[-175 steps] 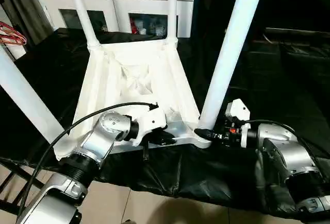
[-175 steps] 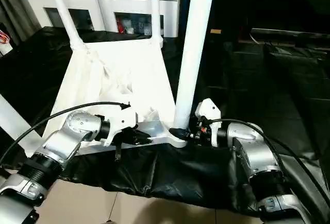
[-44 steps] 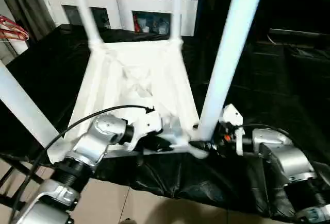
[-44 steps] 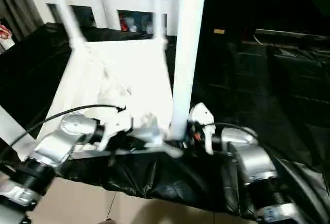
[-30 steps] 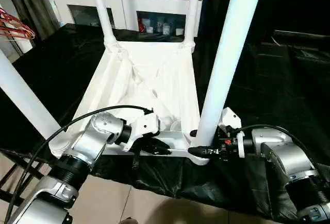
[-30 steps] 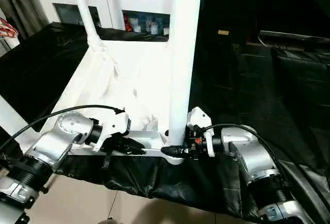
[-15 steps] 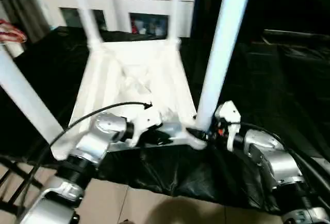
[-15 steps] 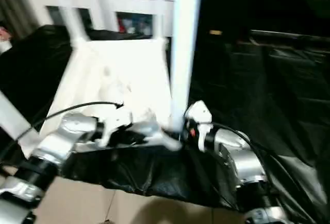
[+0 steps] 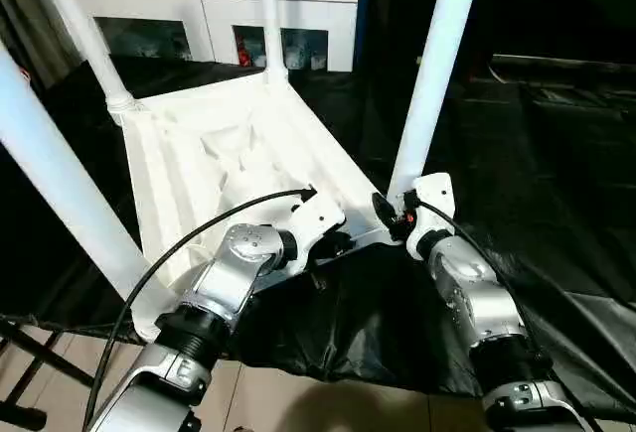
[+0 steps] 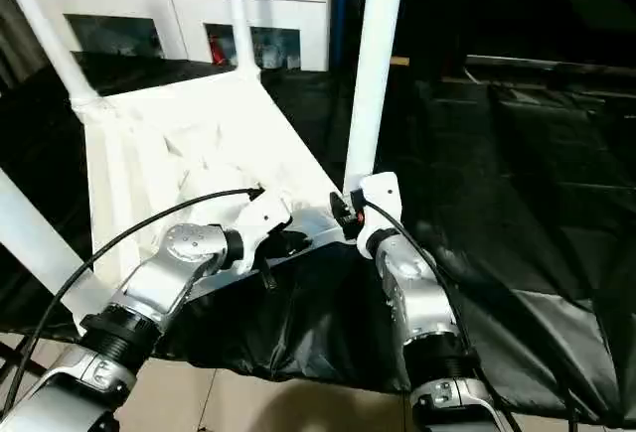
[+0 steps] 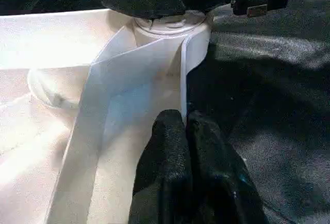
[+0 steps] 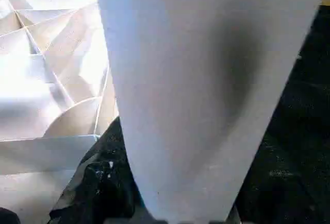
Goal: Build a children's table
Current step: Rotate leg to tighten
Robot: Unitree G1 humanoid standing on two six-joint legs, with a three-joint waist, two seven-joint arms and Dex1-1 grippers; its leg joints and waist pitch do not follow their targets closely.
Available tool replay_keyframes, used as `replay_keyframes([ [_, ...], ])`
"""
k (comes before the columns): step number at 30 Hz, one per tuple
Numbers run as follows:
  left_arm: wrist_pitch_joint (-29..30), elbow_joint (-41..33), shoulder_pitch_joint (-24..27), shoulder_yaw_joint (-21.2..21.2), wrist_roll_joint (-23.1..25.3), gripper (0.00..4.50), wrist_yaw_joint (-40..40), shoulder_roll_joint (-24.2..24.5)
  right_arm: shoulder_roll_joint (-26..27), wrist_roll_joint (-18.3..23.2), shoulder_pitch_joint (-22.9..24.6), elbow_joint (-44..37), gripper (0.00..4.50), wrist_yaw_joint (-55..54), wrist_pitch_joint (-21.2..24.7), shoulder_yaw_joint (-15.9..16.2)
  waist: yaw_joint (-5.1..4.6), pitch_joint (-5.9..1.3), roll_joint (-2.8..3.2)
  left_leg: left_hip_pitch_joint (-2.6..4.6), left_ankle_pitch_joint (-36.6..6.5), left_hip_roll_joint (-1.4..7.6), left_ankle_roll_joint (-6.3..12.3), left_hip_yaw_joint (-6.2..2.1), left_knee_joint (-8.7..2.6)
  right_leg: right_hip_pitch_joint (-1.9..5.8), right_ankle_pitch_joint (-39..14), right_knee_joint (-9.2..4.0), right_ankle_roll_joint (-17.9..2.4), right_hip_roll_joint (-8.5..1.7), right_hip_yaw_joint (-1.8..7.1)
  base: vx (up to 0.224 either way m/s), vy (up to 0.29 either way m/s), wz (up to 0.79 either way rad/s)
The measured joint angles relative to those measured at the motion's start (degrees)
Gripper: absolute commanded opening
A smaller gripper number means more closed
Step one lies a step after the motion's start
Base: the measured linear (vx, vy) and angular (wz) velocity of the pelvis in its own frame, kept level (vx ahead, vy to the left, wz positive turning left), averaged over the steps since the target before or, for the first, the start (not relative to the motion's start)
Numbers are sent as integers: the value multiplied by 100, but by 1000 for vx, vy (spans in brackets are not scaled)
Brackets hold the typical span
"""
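Compared with a second ago, we see the upside-down table (image 9: pixel 238 154) turned: its near edge now slants, with the near right corner swung up toward the middle. Both arms have swung inward with it, the right forearm now reaching up from five o'clock.

We count one table, lying top-down on the black cloth (image 9: pixel 556 174) at the centre, and four legs standing up from its corners: one at nine o'clock (image 9: pixel 60 189), one at ten o'clock, one near twelve o'clock (image 9: pixel 84 35) (image 9: pixel 268 15), and one just right of centre (image 9: pixel 432 74).

We count two grippers. The left gripper (image 11: pixel 185 126) is clenched, fingertips together at the table's near rim. The right gripper (image 10: pixel 343 216) sits at the base of the leg just right of centre, one finger on each side of it.

A white cabinet (image 9: pixel 199 5) stands at twelve o'clock.
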Motion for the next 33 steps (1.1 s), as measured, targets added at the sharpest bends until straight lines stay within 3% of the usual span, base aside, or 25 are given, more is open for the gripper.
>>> replay_keyframes([
  [5,-88,-2,0,-2,-2,0,-135,81,-43,66,39,-51,305,379,-12,-27,-9,1,1,0,0,1,0,-1,-7,-5,-1,-1,1,3,0,0,0,0],
  [12,-196,-115,8,-82,-193,0,-765,377,-781,353,139,-252,305,2000,82,206,37,10,14,-18,-2,0,2,4,-13,-8,-6,-13,1,3,-4,0,0,0],
  [21,-406,-170,13,-174,-348,0,-1594,780,-1602,565,177,-545,305,3817,309,667,183,15,25,-21,-1,1,3,7,-7,-5,-7,-13,-1,-2,-10,0,0,0],
  [25,-546,-182,17,-245,-448,0,-2063,1035,-1843,666,172,-672,257,4508,435,861,237,16,23,-21,-1,2,4,9,-3,-4,-7,-9,-1,-3,-9,0,0,0],
  [33,-833,-82,-18,-294,-532,0,-2651,1389,-2010,803,133,-850,214,5245,633,1153,346,16,19,-15,-1,3,4,13,3,-5,-7,0,-1,-5,-5,0,0,0],
])
